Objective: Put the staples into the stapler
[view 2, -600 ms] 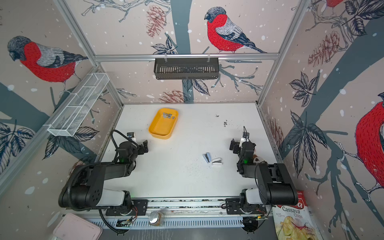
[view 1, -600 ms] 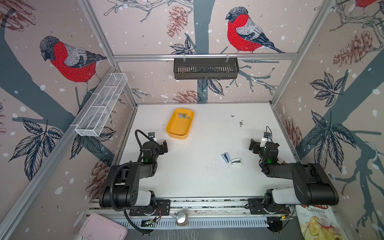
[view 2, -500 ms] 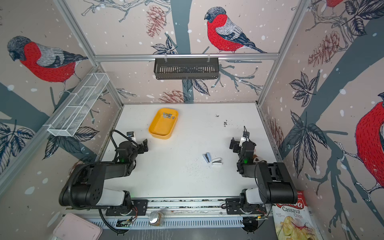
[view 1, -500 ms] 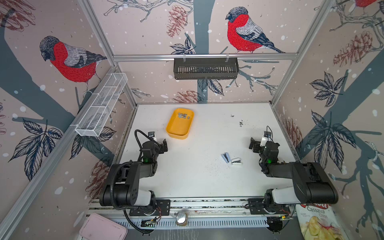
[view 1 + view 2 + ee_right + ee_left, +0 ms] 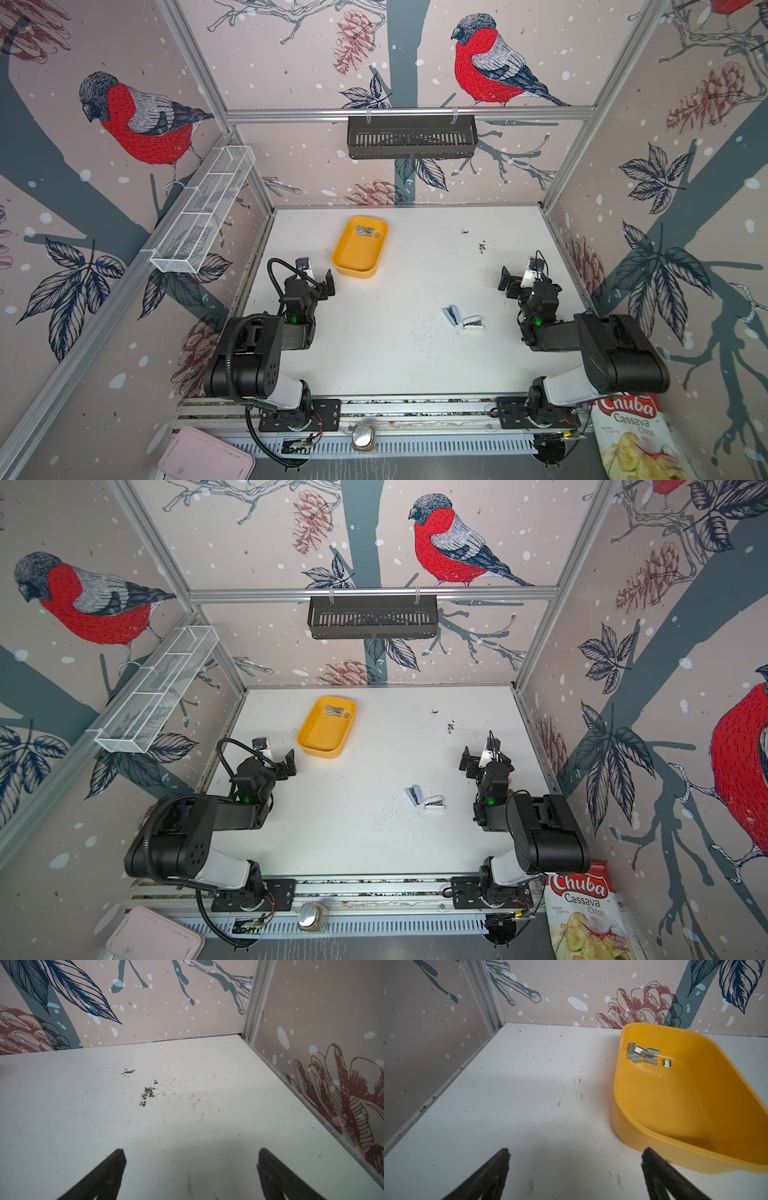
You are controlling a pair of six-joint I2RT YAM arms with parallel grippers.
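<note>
The staples (image 5: 368,232) (image 5: 337,711) lie as several short silver-grey strips at the far end of a yellow tray (image 5: 357,259) (image 5: 324,739) at the back left of the white table. In the left wrist view the staples (image 5: 643,1056) sit loose in the tray (image 5: 675,1105). A small blue stapler and a small white one lie side by side, right of centre. My left gripper (image 5: 318,282) (image 5: 279,763) (image 5: 576,1151) is open and empty just before the tray's near end. My right gripper (image 5: 521,280) (image 5: 484,760) (image 5: 191,1151) is open and empty, behind and right of the staplers.
Dark specks (image 5: 482,246) (image 5: 148,1095) mark the table at the back right. A black slotted basket (image 5: 411,137) hangs on the back wall and a white wire shelf (image 5: 203,212) on the left wall. A chips bag (image 5: 636,436) and a pink lid (image 5: 205,457) lie beyond the front rail.
</note>
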